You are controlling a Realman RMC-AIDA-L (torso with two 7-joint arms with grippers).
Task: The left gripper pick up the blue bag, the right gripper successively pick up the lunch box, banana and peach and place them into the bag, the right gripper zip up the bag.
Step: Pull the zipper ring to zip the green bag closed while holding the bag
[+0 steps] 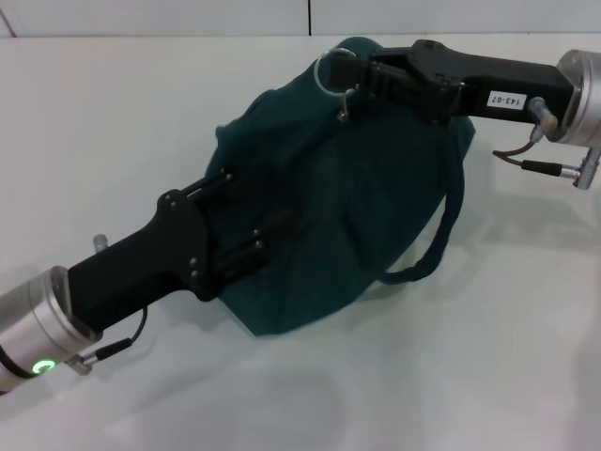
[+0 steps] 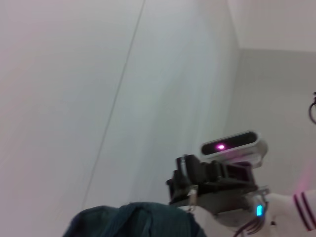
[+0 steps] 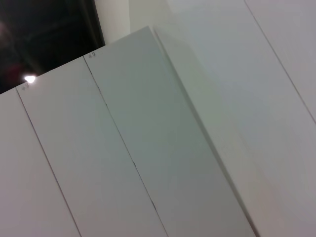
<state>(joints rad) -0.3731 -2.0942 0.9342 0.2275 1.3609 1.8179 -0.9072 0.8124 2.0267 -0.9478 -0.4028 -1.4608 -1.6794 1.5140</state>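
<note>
R tool [image 1: 362, 75] at ring pull [image 1: 333, 70], L tool [image 1: 268, 240] open over bag [image 1: 357, 188]

Dark teal bag [image 1: 347, 216] bulging, hanging from right gripper, strap loose.

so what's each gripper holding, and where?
Left gripper is open over the bag, holding nothing; right gripper is at the zip ring, holding the bag up.

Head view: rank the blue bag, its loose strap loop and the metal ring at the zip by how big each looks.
1. Blue bag, largest by far.
2. Strap loop, hanging off the bag toward the right arm's side.
3. Metal ring, smallest, at the right claw.
All lie at similar depth, so the order is safe.
</note>
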